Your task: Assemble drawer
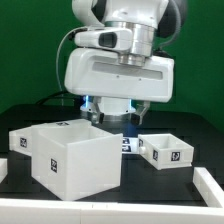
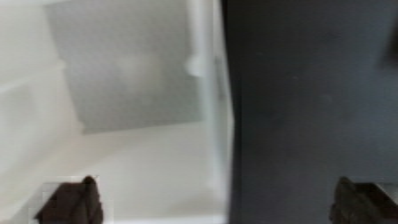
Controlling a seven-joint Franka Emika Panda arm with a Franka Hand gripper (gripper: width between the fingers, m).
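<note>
As I watched from the remote station, the arm (image 1: 115,60) filled the upper middle of the exterior view. Its broad white wrist block was turned down toward the desk (image 1: 150,200), and its last section pointed close to straight down. It stood behind the big white cube housing (image 1: 75,165), which sat on the dark desk toward the exterior view's left. The housing's open side faced up, and it had marker tags on its faces. The arm's lower end hung just above the housing's far rim.

The drawer (image 1: 165,152) lay on the desk to the exterior view's right of the housing, apart from both the housing and the tool. It sat upright with its open top facing up and a square tag on its near face. Nothing held it.

In the wrist view the tool (image 2: 217,205) was spread wide. I saw the two dark fingertips (image 2: 71,205) at opposite sides of the frame, with nothing clamped between them. Below them, one pale wall of the housing (image 2: 107,150) ran between the fingers, with white plastic on one side of it and the dark desk (image 2: 311,100) on the other. I could not tell whether either finger touched that wall.
</note>
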